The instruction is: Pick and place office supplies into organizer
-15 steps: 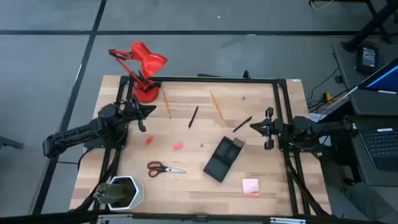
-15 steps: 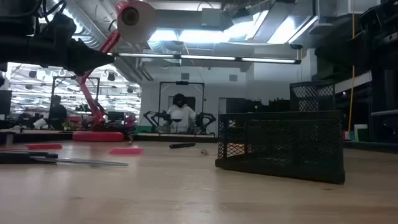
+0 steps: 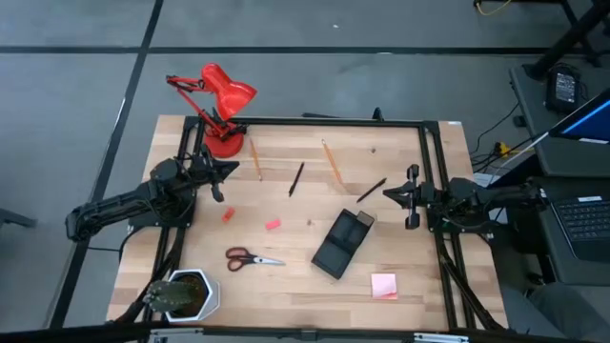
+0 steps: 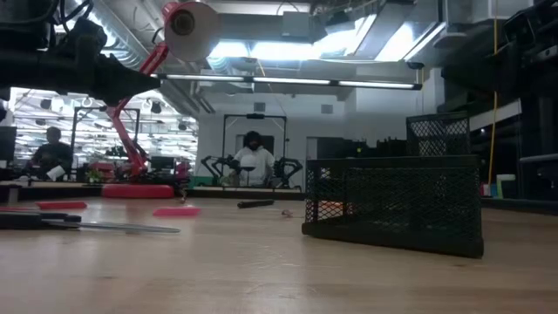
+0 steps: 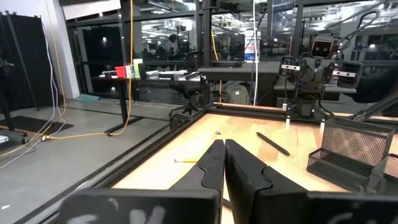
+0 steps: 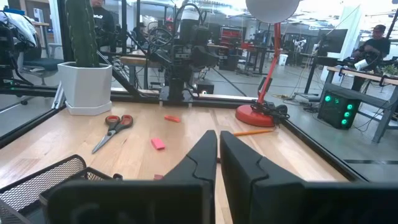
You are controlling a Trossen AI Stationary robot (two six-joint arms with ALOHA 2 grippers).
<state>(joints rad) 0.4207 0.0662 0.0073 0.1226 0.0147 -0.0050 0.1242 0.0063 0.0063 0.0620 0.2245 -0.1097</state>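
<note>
The office supplies lie flat on the wooden table: two pencils (image 3: 255, 159) (image 3: 332, 160), two black pens (image 3: 296, 178) (image 3: 371, 190), two red eraser pieces (image 3: 229, 215) (image 3: 273, 225), red-handled scissors (image 3: 253, 257) and a pink sticky-note pad (image 3: 383, 285). The black mesh organizer (image 3: 343, 243) stands right of centre. My left gripper (image 3: 232, 170) hovers at the table's left edge by the lamp, shut and empty (image 5: 222, 155). At the right edge my right gripper (image 3: 387, 193) is likewise shut and empty (image 6: 217, 146).
A red desk lamp (image 3: 224, 100) stands at the far left corner. A potted plant in a white pot (image 3: 186, 293) sits at the near left corner. Black frame rails (image 3: 434, 171) run along the table's edges. People show in the room beyond the table.
</note>
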